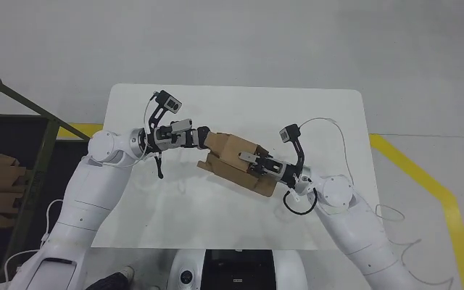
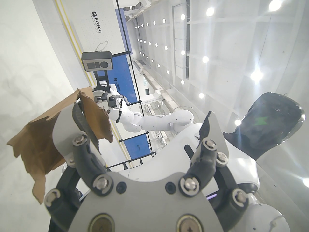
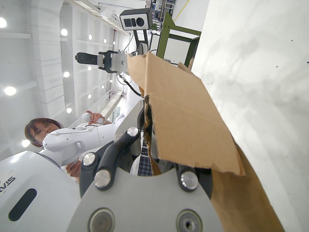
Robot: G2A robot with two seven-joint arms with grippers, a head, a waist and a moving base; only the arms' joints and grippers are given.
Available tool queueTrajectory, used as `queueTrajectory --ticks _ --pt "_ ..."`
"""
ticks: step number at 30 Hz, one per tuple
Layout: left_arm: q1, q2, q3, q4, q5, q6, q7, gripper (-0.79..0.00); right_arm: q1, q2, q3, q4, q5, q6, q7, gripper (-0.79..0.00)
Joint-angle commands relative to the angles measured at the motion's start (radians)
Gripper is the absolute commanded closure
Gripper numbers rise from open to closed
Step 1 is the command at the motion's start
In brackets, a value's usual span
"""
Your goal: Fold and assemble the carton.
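Note:
A brown carton (image 1: 233, 161), partly folded, is held tilted in the air above the middle of the white table (image 1: 290, 109). My left gripper (image 1: 205, 138) is at the carton's left end and stands open. In the left wrist view, one of its fingers (image 2: 78, 121) sits against a ragged carton flap (image 2: 95, 117) and the other finger (image 2: 208, 131) is free in the air. My right gripper (image 1: 250, 158) comes in from the right and is shut on the carton's upper wall. In the right wrist view that wall (image 3: 188, 126) covers one side of the right gripper (image 3: 147, 107).
A thin white cable (image 1: 335, 129) loops over the table behind the right arm. A dark green frame (image 1: 32, 112) and stacked cardboard (image 1: 9, 174) stand off the table's left side. A yellow floor line (image 1: 409, 163) runs to the right.

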Motion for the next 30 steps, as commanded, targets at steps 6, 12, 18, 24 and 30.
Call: queueTrajectory --ticks 6,12,18,24,30 --pt "0.017 0.002 -0.013 -0.014 0.063 0.013 0.074 -0.785 0.017 -0.001 -0.015 0.005 0.006 0.011 0.055 0.0" --pt "0.03 0.008 -0.044 -0.012 0.069 0.03 0.044 -0.785 0.044 0.005 -0.009 0.019 -0.001 -0.013 0.16 0.0" --pt "0.038 0.013 -0.065 -0.012 0.053 0.053 -0.001 -0.785 0.056 0.007 -0.007 0.035 0.008 -0.025 0.201 0.0" --pt "0.038 0.013 -0.065 -0.012 0.053 0.053 -0.001 -0.785 0.056 0.007 -0.007 0.035 0.008 -0.025 0.201 0.0" --pt "0.062 0.012 -0.052 -0.047 0.076 0.075 0.029 -0.785 0.051 0.01 0.006 0.04 0.0 -0.014 0.19 0.0"
